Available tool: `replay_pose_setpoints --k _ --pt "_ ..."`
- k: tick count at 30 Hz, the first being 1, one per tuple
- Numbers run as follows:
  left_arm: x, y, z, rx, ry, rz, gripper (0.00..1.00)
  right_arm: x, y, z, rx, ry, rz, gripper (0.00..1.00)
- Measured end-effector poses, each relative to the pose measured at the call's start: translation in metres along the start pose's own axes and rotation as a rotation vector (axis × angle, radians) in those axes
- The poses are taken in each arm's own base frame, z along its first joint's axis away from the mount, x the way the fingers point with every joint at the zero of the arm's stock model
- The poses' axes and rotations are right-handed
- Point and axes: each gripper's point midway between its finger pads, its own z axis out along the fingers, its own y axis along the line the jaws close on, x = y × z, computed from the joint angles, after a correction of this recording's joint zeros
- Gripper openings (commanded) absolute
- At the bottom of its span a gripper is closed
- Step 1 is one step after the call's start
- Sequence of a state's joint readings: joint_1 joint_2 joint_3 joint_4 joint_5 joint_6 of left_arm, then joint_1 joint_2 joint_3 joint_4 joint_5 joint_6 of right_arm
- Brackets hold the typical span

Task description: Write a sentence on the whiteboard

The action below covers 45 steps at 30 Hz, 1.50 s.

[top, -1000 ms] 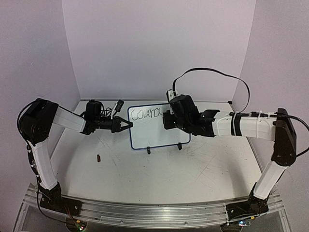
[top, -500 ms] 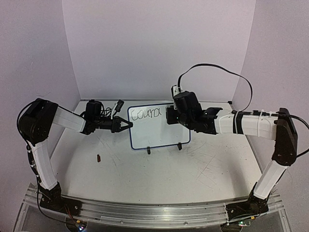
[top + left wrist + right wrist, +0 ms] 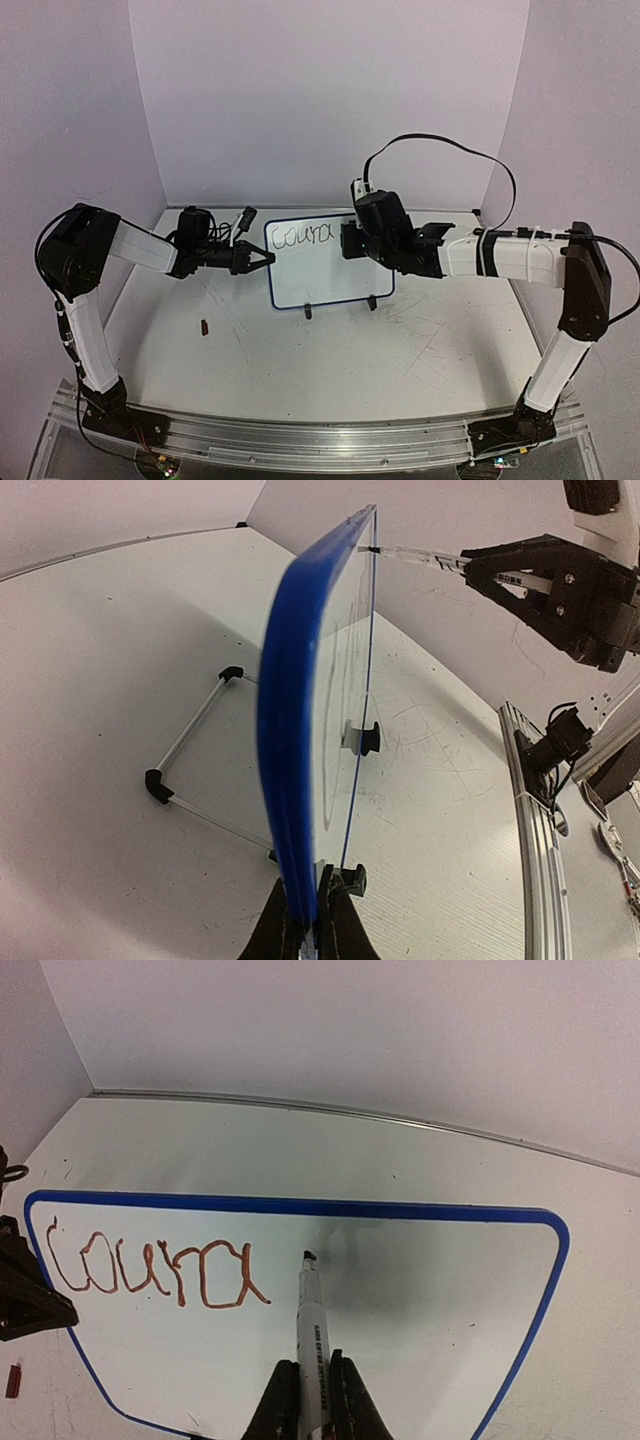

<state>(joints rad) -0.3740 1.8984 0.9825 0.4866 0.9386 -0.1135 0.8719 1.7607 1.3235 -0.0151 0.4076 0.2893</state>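
A tally at one white tabletop [image 3: 420,350]

One glossy white, blue-framed rectangular whiteboard [image 3: 330,272] has two black clip feet [image 3: 308,311] at its 6 o'clock edge and five handwritten marker letters [image 3: 160,1272]. Two white-and-black robot arms [image 3: 140,245] end in a left gripper [image 3: 305,920] and a right gripper [image 3: 311,1375]. There is one white-barrelled marker [image 3: 311,1325]. One small dark-red piece [image 3: 205,325] lies at the board's 8 o'clock.

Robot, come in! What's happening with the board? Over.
Left gripper shut on whiteboard edge. Right gripper shut on marker, tip at board. "Coura" written. Nothing blocking.
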Motion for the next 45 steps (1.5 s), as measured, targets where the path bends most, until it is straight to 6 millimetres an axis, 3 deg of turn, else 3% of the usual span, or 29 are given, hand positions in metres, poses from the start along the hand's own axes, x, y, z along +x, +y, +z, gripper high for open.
replay_pose_setpoints --k 26,45 --pt "0.000 0.000 0.000 -0.001 0.006 -0.006 0.00 0.008 0.014 0.003 -0.049 0.028 -0.001 0.00" --pt "0.000 0.000 0.000 -0.001 0.006 -0.006 0.00 0.030 0.006 0.000 -0.018 0.074 -0.018 0.00"
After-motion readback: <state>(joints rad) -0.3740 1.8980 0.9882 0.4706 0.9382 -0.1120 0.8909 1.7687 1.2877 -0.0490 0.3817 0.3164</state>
